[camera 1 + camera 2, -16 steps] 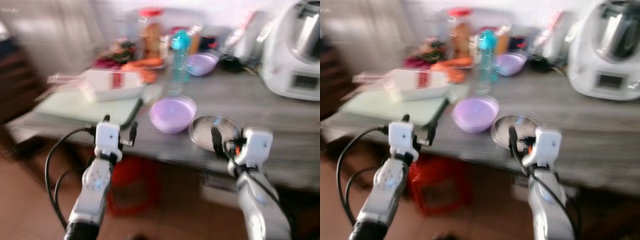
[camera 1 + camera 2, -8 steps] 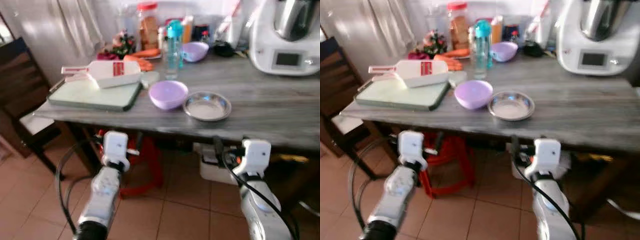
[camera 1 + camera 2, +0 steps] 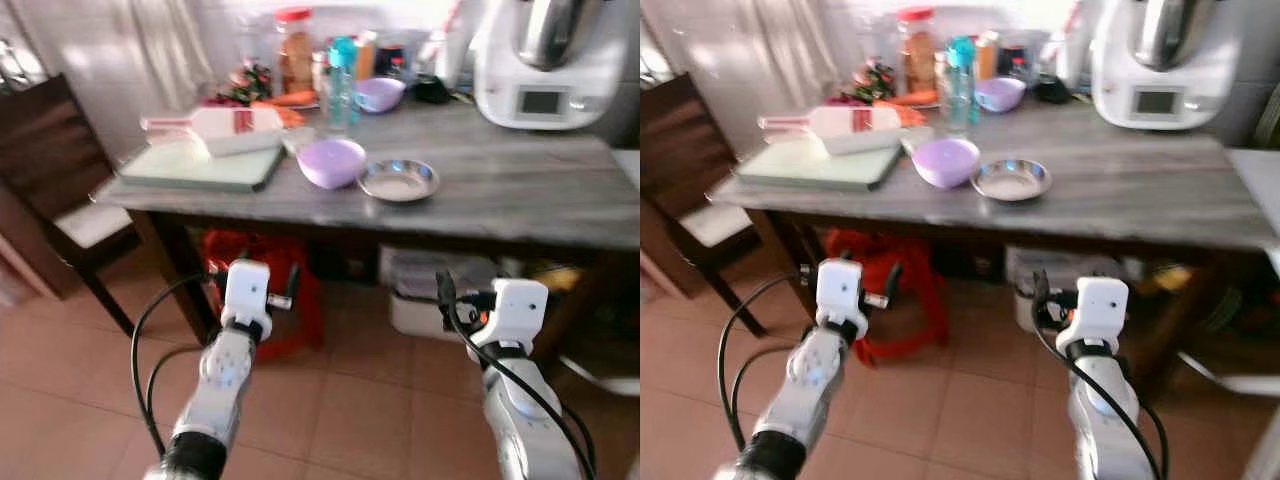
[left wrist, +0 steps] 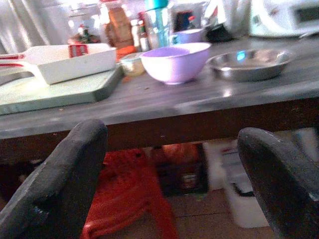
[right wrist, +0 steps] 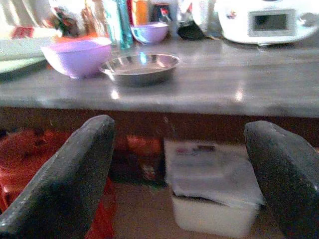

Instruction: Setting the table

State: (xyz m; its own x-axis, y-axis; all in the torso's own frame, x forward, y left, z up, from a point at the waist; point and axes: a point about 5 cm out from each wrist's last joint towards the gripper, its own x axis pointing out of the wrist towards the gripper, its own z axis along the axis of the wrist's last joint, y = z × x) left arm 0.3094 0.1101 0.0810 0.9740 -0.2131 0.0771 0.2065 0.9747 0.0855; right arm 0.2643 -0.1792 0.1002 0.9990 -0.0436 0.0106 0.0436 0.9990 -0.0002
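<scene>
1. The steel dish (image 3: 398, 181) sits on the grey counter (image 3: 520, 190) near its front edge, just beside a lilac bowl (image 3: 332, 162) on the robot's left; the two look close to touching, though I cannot tell if they do.
2. A second, smaller lilac bowl (image 3: 379, 94) stands further back on the counter, near a blue-capped bottle (image 3: 341, 70) and a red-lidded jar (image 3: 294, 48).
3. A pale green cutting board (image 3: 200, 166) lies at the counter's left end, with a white tray with a red label (image 3: 232, 128) resting on its far side.
4. A white kitchen machine (image 3: 548, 60) stands at the back right of the counter.
5. The left claw (image 4: 172, 174) is held low in front of the counter, at about the level of its top; its two black fingers (image 4: 60, 184) are spread wide and hold nothing.
6. The right claw (image 5: 184, 174) is likewise low in front of the counter, fingers (image 5: 65, 179) wide apart and empty, facing the counter from about the steel dish's level.
7. Under the counter are a red stool (image 3: 255, 275) and a white lidded box (image 3: 430, 290) on the tiled floor (image 3: 350, 410).
8. A dark wooden chair (image 3: 60, 190) stands at the left end of the counter.
</scene>
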